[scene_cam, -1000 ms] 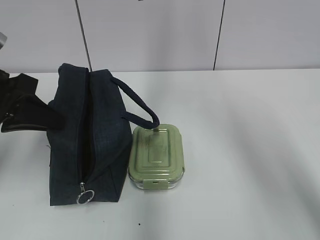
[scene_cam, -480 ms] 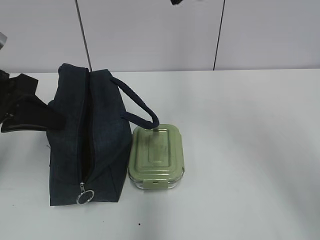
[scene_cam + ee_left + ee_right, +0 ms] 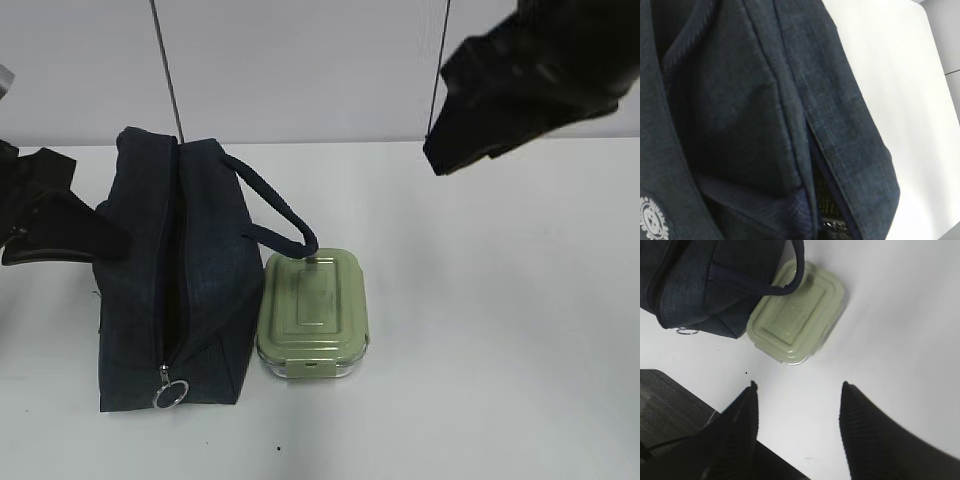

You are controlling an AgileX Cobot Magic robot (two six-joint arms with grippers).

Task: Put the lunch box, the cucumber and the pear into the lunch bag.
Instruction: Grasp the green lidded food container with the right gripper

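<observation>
White tabletop: my spread right gripper (image 3: pixel 797 390) hangs up-right of the pale sage-green ridged lunch box (image 3: pixel 313 314), lying lengthwise beside the navy fabric lunch bag (image 3: pixel 175 270); left gripper pressed together

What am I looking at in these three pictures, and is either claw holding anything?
This is a two-armed robot at a white table. The wide picture is from a fixed camera facing the table; the other two come from cameras on each wrist.

On the table stands a navy bag, its top zipper parted to a narrow slit, with a ring pull at the near end. Right beside it lies a green box, the bag's handle drooping over its far edge. No cucumber or pear shows.

The right claw hangs open and empty above the table, looking down at the box. The left arm sits against the bag's left side; its camera shows mostly fabric, so its claw is hidden, shut as far as I can tell.
</observation>
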